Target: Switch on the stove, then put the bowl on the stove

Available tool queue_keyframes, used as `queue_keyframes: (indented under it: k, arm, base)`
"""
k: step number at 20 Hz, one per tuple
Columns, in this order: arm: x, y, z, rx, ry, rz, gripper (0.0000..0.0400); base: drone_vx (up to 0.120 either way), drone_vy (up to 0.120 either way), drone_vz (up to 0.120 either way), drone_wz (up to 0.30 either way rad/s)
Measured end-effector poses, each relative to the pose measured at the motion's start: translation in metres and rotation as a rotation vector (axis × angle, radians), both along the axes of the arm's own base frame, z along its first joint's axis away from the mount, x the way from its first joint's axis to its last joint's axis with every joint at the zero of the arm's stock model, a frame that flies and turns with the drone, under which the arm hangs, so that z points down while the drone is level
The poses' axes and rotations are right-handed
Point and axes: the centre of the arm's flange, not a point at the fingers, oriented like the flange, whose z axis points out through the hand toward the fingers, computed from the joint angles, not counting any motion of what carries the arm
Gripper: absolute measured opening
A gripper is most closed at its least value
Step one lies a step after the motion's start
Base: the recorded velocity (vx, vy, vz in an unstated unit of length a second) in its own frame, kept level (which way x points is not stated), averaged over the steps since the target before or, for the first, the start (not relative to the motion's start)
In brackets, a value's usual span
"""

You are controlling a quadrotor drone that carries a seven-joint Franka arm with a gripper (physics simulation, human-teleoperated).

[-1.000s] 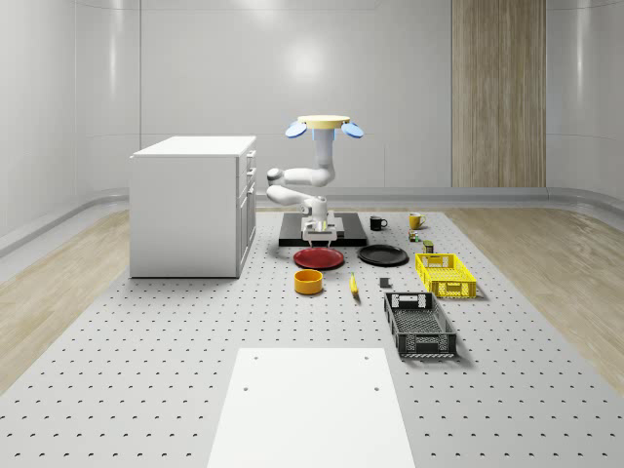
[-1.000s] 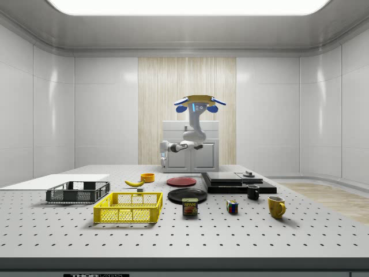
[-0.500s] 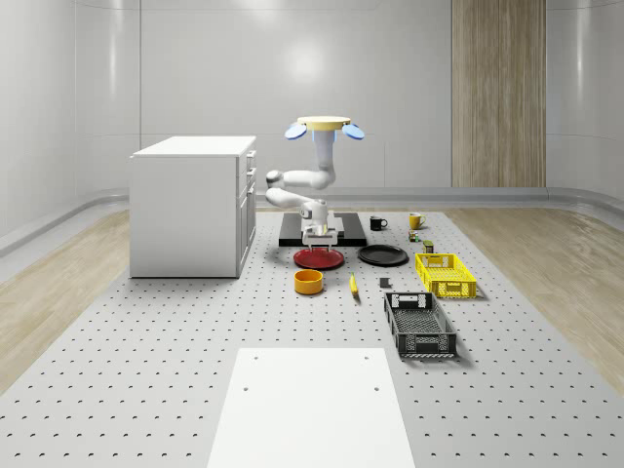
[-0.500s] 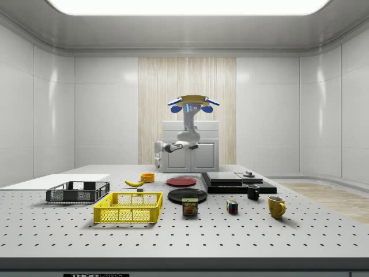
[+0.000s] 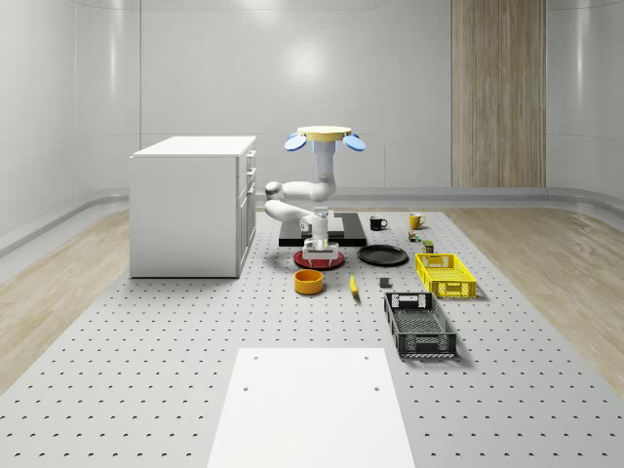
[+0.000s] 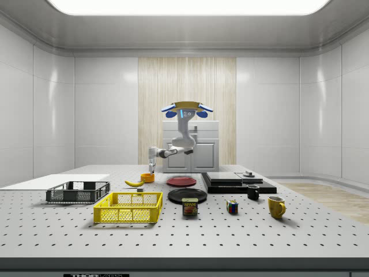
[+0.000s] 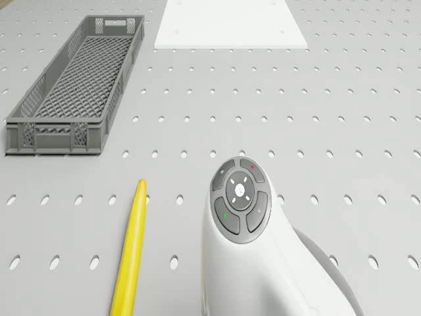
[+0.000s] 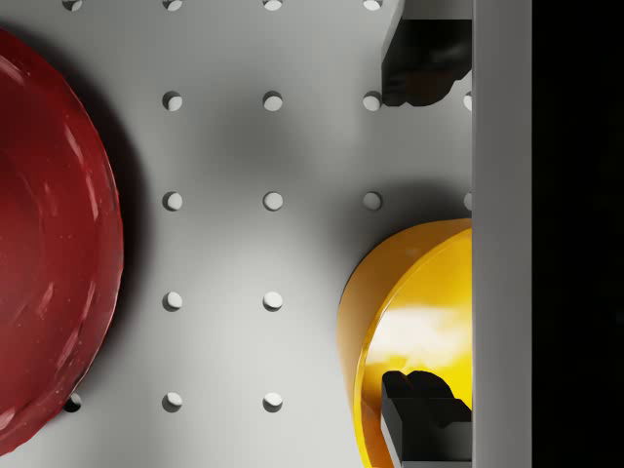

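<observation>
The yellow bowl (image 5: 309, 282) stands upright on the table in front of the red plate (image 5: 318, 260); it is also in the side view (image 6: 147, 177) and the wrist view (image 8: 409, 322). The black stove (image 5: 341, 230) lies behind the red plate. My drone (image 5: 326, 136) hovers roughly over the red plate, with the arm reaching forward and down. My gripper (image 5: 319, 254) points down in front of the red plate, a little above the bowl's back part. It is open (image 8: 424, 234), with one finger (image 8: 424, 405) over the bowl's rim.
A white cabinet (image 5: 190, 205) stands at the whole-scene view's left. A black plate (image 5: 382, 255), yellow basket (image 5: 446, 274), grey crate (image 5: 419, 324) and banana (image 5: 353, 284) lie to the right of the bowl. Mugs (image 5: 378, 223) sit beside the stove. A white sheet (image 5: 312, 405) lies at the front.
The drone and arm have moved from over the stove towards the table's front, leftward in the side view. The gripper has come down and forward, close to the bowl.
</observation>
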Motion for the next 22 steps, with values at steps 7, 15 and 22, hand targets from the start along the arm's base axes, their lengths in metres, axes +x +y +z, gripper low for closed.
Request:
queue_keyframes:
  k: [7,15,22]
  arm:
    - [0.0,0.0,0.0,0.0,0.0,0.0,0.04]
    - [0.0,0.0,0.007,0.0,0.0,0.0,0.04]
    - [0.0,0.006,0.023,0.0,0.0,0.0,0.04]
  base:
    - [0.12,0.029,0.0,0.0]
    - [0.05,0.0,0.0,0.0]
    - [0.0,0.0,0.0,0.0]
